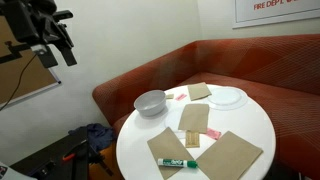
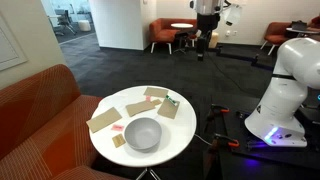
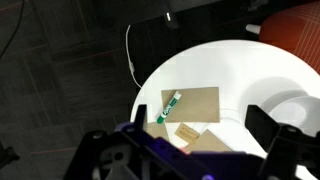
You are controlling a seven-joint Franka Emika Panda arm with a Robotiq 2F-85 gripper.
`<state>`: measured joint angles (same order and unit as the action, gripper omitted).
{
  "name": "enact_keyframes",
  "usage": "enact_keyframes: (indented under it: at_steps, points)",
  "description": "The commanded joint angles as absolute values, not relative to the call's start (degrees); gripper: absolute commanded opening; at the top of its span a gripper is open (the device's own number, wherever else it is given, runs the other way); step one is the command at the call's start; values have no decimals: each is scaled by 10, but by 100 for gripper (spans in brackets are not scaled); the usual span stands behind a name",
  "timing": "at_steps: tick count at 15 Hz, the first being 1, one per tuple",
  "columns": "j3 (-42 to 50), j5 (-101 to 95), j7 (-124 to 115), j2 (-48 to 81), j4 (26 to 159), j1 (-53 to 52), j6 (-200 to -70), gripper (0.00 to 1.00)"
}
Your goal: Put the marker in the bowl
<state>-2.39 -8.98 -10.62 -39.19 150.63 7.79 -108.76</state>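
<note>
Hovering high over the table (image 3: 205, 60), nothing grabbed yet.

I'd call this the reach step. My gripper (image 3: 176, 132) is spread wide and empty. The marker (image 3: 169, 106), white barrel with green ends, lies flat on a brown paper sheet (image 3: 196, 102), well apart from the bowl (image 1: 150, 102). Next I'll need to drop down and line the jaws up across the barrel.

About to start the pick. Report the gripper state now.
Gripper: open, jaws wide apart, holding nothing. The marker lies untouched below it.
</note>
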Motion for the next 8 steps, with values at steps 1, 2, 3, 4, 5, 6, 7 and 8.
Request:
enact_keyframes:
  at_steps: [1,2,3,4,5,6,7,8]
  points:
    - [-19,-93,-109,-392,1505,72,-1086,100]
    - [-19,-93,-109,-392,1505,72,-1086,100]
    - [-19,-93,-109,-392,1505,72,-1086,100]
    - [-19,-93,-109,-392,1505,72,-1086,100]
    - [-19,-93,-109,-392,1505,72,-1086,100]
    - [-19,-93,-109,-392,1505,72,-1086,100]
    - [-17,-94,-113,-390,1504,75,-1093,100]
    - [-17,-96,-118,-387,1502,79,-1098,100]
